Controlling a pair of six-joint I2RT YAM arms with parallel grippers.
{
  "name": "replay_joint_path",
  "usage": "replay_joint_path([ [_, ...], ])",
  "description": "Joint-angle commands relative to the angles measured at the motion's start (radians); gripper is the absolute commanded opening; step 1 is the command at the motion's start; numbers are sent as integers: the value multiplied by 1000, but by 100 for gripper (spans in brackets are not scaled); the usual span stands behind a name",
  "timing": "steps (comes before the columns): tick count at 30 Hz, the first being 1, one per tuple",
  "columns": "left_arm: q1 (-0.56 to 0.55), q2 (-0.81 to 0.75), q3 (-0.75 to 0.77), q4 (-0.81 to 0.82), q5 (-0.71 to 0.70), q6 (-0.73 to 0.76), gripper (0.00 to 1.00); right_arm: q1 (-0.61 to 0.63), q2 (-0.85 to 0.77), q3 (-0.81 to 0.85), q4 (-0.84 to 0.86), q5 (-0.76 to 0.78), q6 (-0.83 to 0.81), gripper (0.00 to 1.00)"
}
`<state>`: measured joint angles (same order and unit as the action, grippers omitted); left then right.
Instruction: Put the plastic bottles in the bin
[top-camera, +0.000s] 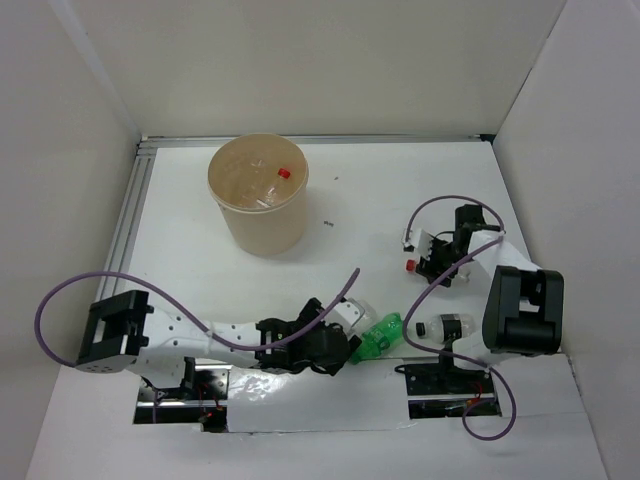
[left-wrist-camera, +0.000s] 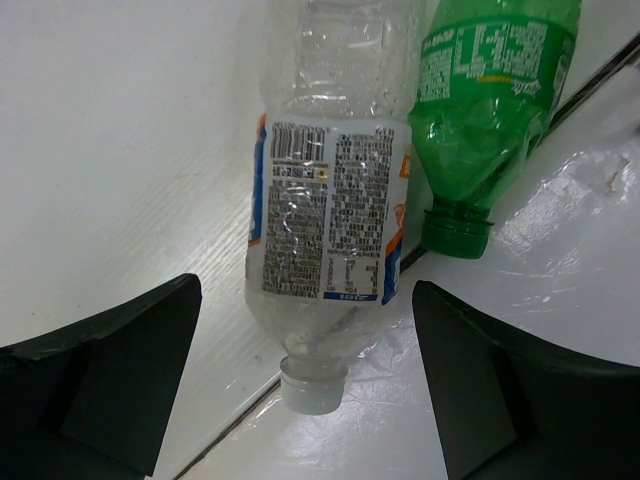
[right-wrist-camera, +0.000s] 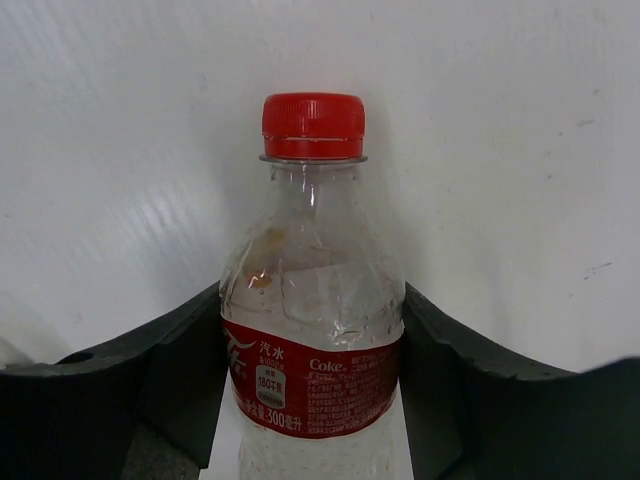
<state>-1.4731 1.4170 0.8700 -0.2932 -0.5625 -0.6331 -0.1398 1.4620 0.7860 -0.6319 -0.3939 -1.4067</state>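
The tan round bin (top-camera: 258, 215) stands at the back left with bottles inside, one red cap showing. My left gripper (top-camera: 345, 338) (left-wrist-camera: 305, 292) is open and straddles the neck end of a clear white-capped bottle (left-wrist-camera: 325, 200) lying on the table, without touching it. A green bottle (left-wrist-camera: 488, 110) (top-camera: 380, 335) lies right beside it. My right gripper (top-camera: 430, 262) (right-wrist-camera: 312, 300) is shut on a clear red-capped Coke bottle (right-wrist-camera: 312, 250); both pads press its sides at the red label. Its cap (top-camera: 410, 265) shows left of the gripper.
Another small clear bottle with a dark end (top-camera: 442, 327) lies by the right arm's base. White walls close in the table on the left, back and right. A shiny white strip runs along the near edge (left-wrist-camera: 540, 250).
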Motion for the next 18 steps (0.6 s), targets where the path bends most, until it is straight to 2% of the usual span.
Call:
replay_joint_path([
  [1, -21, 36, 60, 5, -54, -62, 100, -1, -66, 128, -139, -127, -20, 33],
  [3, -30, 45, 60, 5, -63, -72, 100, 22, -121, 214, -251, -261, -20, 26],
  [4, -30, 45, 60, 5, -63, -82, 100, 58, -133, 313, -271, -301, -6, 23],
  [7, -39, 45, 60, 19, -74, -100, 100, 170, -146, 512, -223, -437, 151, 22],
  [8, -49, 45, 60, 19, -74, -114, 100, 199, -146, 557, -183, -471, 210, 22],
  [9, -49, 45, 51, 8, -86, -125, 100, 232, -135, 596, -57, -531, 282, 22],
  [10, -59, 45, 50, 8, -86, -146, 100, 267, -126, 628, 21, -554, 445, 23],
  [11, -59, 45, 41, -3, -86, -157, 100, 343, -117, 678, 96, -575, 516, 24],
  [12, -72, 45, 41, -3, -96, -168, 100, 388, -106, 703, 241, -591, 579, 24],
  [13, -72, 45, 41, -3, -105, -177, 100, 435, -73, 755, 314, -591, 717, 24],
  [15, -85, 45, 41, -29, -117, -212, 100, 593, 13, 830, 429, -509, 797, 26],
  [16, -99, 45, 41, -41, -129, -244, 100, 673, 85, 908, 477, -473, 892, 26],
  [18, -111, 54, 41, -50, -138, -255, 100, 732, 121, 982, 520, -441, 929, 26],
])
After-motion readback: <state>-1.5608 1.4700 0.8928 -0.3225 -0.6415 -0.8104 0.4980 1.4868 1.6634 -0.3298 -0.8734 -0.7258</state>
